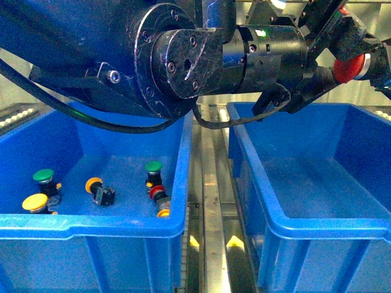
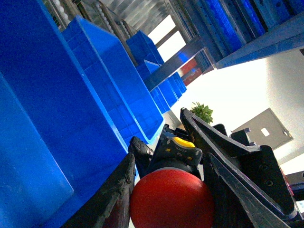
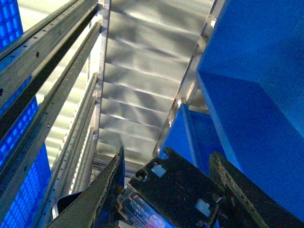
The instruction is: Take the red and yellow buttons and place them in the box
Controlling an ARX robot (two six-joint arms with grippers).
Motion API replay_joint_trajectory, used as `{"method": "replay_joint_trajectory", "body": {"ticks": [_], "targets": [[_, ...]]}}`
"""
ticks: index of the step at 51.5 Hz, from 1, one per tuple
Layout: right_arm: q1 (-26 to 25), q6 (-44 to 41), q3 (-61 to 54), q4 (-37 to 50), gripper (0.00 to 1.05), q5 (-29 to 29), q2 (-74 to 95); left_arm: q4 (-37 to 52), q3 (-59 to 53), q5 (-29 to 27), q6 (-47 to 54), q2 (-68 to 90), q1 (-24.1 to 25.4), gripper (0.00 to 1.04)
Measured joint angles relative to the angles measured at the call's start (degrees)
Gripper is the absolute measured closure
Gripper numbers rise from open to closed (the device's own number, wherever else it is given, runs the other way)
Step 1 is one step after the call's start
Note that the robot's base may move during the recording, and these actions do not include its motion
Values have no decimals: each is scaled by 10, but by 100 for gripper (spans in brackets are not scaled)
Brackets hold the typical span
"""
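The left gripper (image 2: 164, 142) is squeezed shut on a round red-capped push button (image 2: 170, 199), high above the right-hand deep blue plastic box (image 1: 305, 226). The right gripper (image 3: 167, 154) has a black block (image 3: 178, 190) between its fingers; I cannot tell if it grips.

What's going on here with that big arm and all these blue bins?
The robot's left gripper is clamped on a red button and holds it up over the right-hand blue bin. The left-hand bin holds more buttons: green buttons, yellow buttons and another red one. The right gripper has something black between its fingers, but I can't tell what it is.
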Motion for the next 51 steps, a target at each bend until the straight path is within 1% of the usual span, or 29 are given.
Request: {"method": "replay_joint_trajectory", "body": {"ticks": [6,8,11,15,17,18,20,21,23,24,26,28,30,32,40,51], "targets": [[-4,3,0,0,61,-4,0,-2,4,-2,0,3,-1,71],[-6,3,0,0,61,-5,0,0,4,-4,-1,4,-2,67],[-8,-6,0,0,61,-10,0,6,4,-5,3,5,-5,56],[-12,-9,-1,0,61,-18,0,11,4,-7,4,6,-7,45],[-14,-9,-2,0,61,-20,1,14,4,-13,5,6,-9,38],[-15,-9,-3,0,61,-20,1,14,4,-14,5,6,-9,37],[-17,-10,-3,0,61,-21,1,16,4,-17,9,6,-11,29],[-17,-10,-3,0,61,-21,1,16,4,-18,10,6,-11,28],[-19,-11,-3,0,61,-20,2,17,4,-26,12,6,-12,20],[-19,-12,-3,0,61,-20,2,17,4,-28,12,6,-12,19],[-20,-14,-3,0,61,-20,2,19,4,-36,14,6,-12,12],[-20,-16,-3,0,61,-20,3,21,4,-47,13,6,-12,7],[-20,-20,-3,0,61,-19,4,28,4,-57,13,6,-12,7],[-20,-25,-5,-1,61,-19,6,32,4,-71,14,5,-10,9],[-20,-40,-14,-1,61,-17,10,25,-13,-111,31,-20,6,8],[-23,-60,-32,7,61,-22,12,-5,-106,-157,87,-138,56,8]]}}
